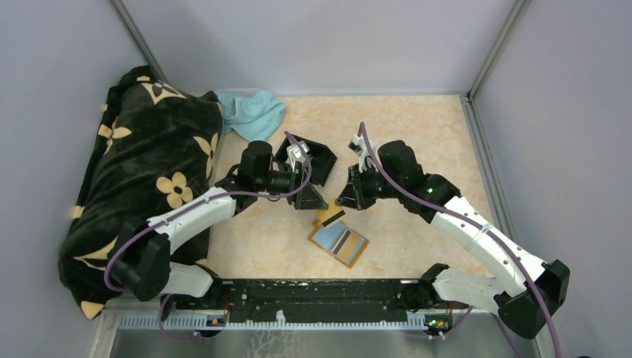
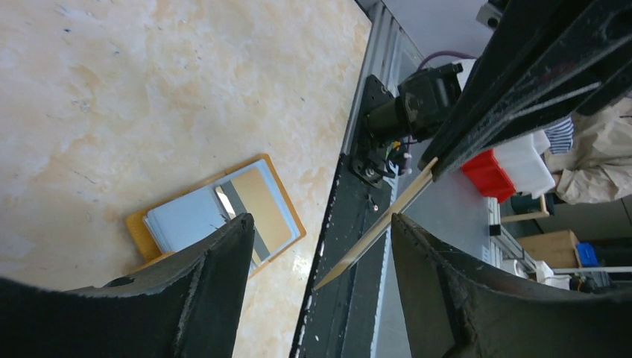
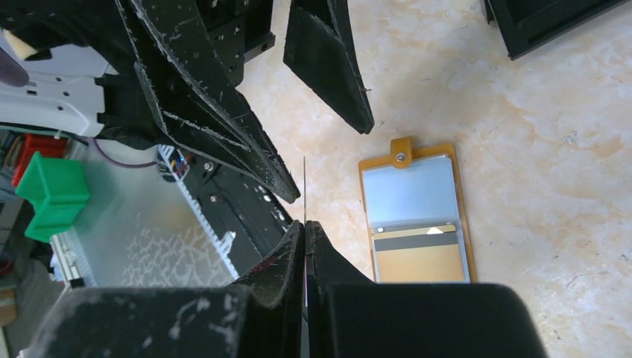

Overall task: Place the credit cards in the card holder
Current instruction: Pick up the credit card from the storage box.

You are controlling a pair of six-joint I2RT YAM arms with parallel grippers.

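Note:
The orange card holder (image 1: 339, 243) lies open on the table, with a bluish card (image 3: 408, 194) and a tan striped card (image 3: 419, 261) in its slots. My right gripper (image 3: 305, 222) is shut on another thin credit card (image 3: 305, 186), seen edge-on and held above the table beside the holder. In the top view that card (image 1: 330, 216) hangs just above the holder's far end, below the right gripper (image 1: 346, 197). My left gripper (image 2: 320, 218) is open, its fingers on either side of the held card's edge (image 2: 373, 237). In the top view the left gripper (image 1: 316, 199) faces the right one.
A black open tray (image 1: 311, 158) stands behind the left gripper. A dark flowered blanket (image 1: 141, 179) covers the left side, with a light blue cloth (image 1: 253, 112) at the back. The black rail (image 1: 313, 292) with the arm bases runs along the near edge.

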